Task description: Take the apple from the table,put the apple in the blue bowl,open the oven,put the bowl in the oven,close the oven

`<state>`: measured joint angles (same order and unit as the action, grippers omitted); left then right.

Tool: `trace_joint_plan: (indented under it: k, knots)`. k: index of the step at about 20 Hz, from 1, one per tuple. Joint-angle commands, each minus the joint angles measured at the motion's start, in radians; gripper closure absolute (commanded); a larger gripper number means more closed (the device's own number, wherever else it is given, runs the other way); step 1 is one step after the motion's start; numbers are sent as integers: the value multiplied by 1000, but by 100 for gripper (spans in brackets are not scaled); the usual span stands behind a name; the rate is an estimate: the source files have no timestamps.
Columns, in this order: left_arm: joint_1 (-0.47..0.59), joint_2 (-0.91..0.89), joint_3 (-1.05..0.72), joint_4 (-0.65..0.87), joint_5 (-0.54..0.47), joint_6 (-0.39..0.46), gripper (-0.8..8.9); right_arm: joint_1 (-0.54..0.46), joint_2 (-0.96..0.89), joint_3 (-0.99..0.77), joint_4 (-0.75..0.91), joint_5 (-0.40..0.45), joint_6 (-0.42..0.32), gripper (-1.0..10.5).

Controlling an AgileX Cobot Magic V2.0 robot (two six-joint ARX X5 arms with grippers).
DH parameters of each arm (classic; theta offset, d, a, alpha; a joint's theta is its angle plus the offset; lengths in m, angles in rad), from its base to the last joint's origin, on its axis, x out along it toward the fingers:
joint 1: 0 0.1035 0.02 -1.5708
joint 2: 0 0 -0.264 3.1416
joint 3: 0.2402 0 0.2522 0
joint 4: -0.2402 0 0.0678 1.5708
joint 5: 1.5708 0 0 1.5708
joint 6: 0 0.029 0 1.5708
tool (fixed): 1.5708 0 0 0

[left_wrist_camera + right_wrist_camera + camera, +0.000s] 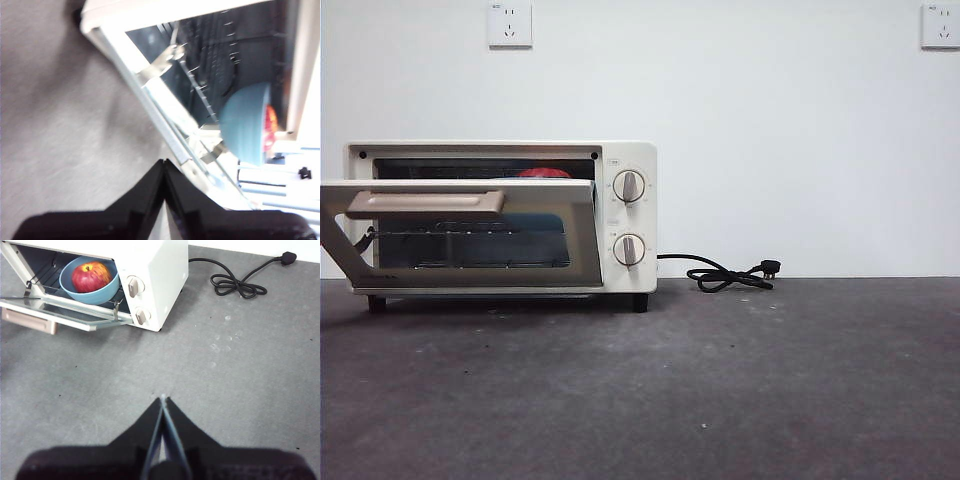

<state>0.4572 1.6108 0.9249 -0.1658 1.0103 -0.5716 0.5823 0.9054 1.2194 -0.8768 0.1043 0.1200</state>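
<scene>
Close beside the half-lowered door of the oven (150, 10), the left gripper (164, 165) is clenched on nothing, and the right gripper (163, 402), equally clenched and empty, hangs over bare table (240, 380). Inside the oven, on the rack, sits the blue bowl (95, 292) holding the apple (91, 276). From the front the door hides the bowl, with only the apple's top showing.

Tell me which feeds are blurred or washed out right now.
Left wrist view: smeared, with the oven rim and door edge blown out white, though the blue bowl is still readable. Right wrist view: sharp and evenly lit, the apple clear. Front view: sharp, but the door glass dims the bowl behind it.
</scene>
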Motion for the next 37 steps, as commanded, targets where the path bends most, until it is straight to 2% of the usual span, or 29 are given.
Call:
trace_joint_plan:
  k: [1, 5, 13, 16, 20, 22, 26, 31, 33, 35, 37]
  knots:
    - [-14, -5, 29, 42, 17, -62, 821, 0, 0, -10, 10, -1, 10, 950]
    - [-47, -5, 90, 62, 6, -90, 821, 0, 0, -10, 10, 0, 10, 950]
    - [-103, -5, 217, 62, -79, -111, 821, 0, 0, -10, 10, 0, 12, 950]
    - [-105, -5, 232, 57, -49, -111, 821, 0, 0, -10, 10, 0, 12, 950]
    - [-109, -21, 232, 23, 44, -90, 821, 0, 0, -10, 10, 1, 12, 946]
    - [-118, -63, 232, -40, 37, -16, 821, 0, 0, -10, 10, 1, 11, 946]
    - [-146, -222, 232, -256, 25, 238, 818, 0, 2, -10, 10, 1, 11, 946]
    - [-202, -508, 232, -565, -154, 547, 818, 0, 2, -10, 10, 1, 11, 946]
    - [-219, -618, 232, -647, -228, 622, 818, 0, 2, -10, 10, 1, 11, 946]
    - [-238, -714, 232, -672, -283, 644, 817, 0, 2, -10, 10, 1, 11, 946]
    - [-240, -782, 232, -686, -285, 650, 817, 0, 2, -10, 10, 1, 11, 946]
